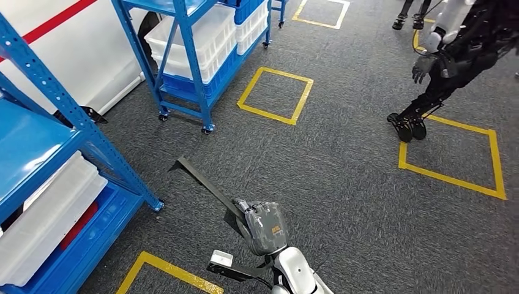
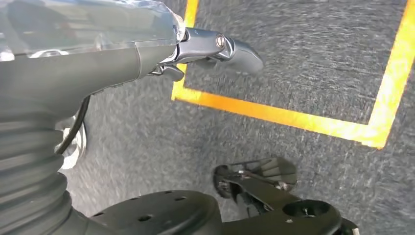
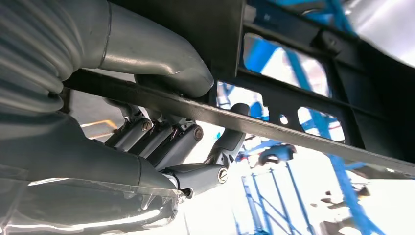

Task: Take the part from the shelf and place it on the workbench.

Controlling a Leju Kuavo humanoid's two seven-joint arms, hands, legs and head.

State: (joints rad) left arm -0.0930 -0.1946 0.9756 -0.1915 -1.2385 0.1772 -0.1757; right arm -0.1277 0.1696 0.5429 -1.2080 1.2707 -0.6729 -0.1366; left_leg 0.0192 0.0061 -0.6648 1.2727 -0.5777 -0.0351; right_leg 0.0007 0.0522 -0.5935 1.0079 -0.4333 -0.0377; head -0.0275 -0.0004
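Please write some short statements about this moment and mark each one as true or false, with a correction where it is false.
1. The right hand holds a dark, flat part. True; in the right wrist view its fingers wrap around the part's frame.
2. The left hand holds a white bin. False; it holds nothing and hangs over the grey carpet with yellow tape lines.
3. The part already lies on a workbench. False; it is in the right hand, above the carpet.
4. Blue shelves holding white bins stand on wheels. True.
5. Another humanoid robot stands at the upper right of the head view. True.
6. The floor squares are marked in red. False; they are yellow.
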